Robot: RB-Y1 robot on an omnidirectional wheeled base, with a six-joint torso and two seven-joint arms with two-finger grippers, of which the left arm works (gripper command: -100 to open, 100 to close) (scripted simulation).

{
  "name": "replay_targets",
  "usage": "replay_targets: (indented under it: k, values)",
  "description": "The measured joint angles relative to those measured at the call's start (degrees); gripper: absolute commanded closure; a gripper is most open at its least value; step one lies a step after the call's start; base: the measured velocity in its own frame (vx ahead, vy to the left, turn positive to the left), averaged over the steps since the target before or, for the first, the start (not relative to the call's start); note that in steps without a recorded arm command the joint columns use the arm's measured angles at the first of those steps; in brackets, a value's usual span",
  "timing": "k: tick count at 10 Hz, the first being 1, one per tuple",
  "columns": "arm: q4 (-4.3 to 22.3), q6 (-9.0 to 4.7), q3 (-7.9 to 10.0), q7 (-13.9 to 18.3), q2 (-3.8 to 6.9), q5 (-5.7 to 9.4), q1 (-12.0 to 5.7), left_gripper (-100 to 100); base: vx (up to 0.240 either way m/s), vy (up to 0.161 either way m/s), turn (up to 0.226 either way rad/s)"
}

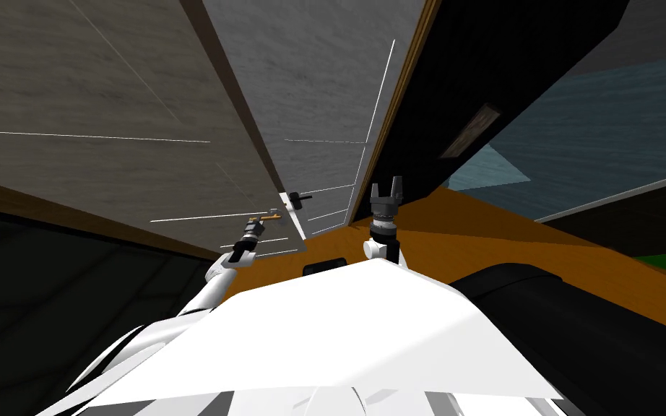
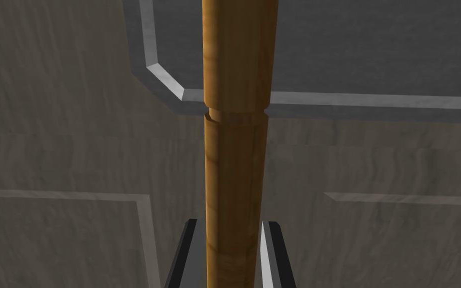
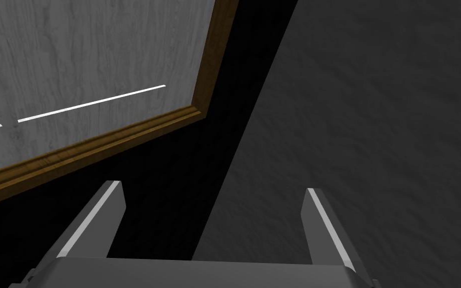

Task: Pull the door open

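A steep downward look at a grey, wood-grained panelled door point(image 1: 107, 108); the task of pulling it open looks begun but not finished. The grasp is made: the left pincer point(image 1: 259, 224) is closed on the door's golden-brown lever handle point(image 1: 272, 215), which sits just beside the door's pale free edge point(image 1: 292, 211). That edge appears to stand clear of the grey panel behind it, and a second, dark handle point(image 1: 300, 196) shows on its far side; so the door seems ajar, though how wide cannot be told. What is left, as I judge it, is to draw the handle toward the body so that the door swings wide.

The left arm reaches forward and up from the shoulder, forearm nearly straight, wrist aimed at the door's face. In the left wrist view the two thin fingers press the lever's sides with no gap showing; the lever runs away from the pincer across a grey backplate point(image 2: 324, 50) fixed to the door.

The right arm is raised in front of the chest; the right pincer point(image 1: 387, 185) points up toward the brown door frame point(image 1: 396, 108) and a black area point(image 1: 483, 72) beyond it. Its fingers stand wide apart and hold nothing; it is well apart from the handle.
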Motion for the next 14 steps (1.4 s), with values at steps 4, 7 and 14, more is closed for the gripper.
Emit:
replay_targets:
  k: [4,7,14]
  values:
    - [-2.26,-1.83,-2.29,2.57,1.88,-0.85,1.48,100,-0.163,0.062,-0.035]
    - [-3.23,-2.97,-4.28,4.08,2.58,-1.6,2.42,100,-0.138,0.091,-0.04]
    - [-4.28,-5.9,-6.63,7.12,5.06,-2.46,3.7,100,-0.108,0.064,-0.064]
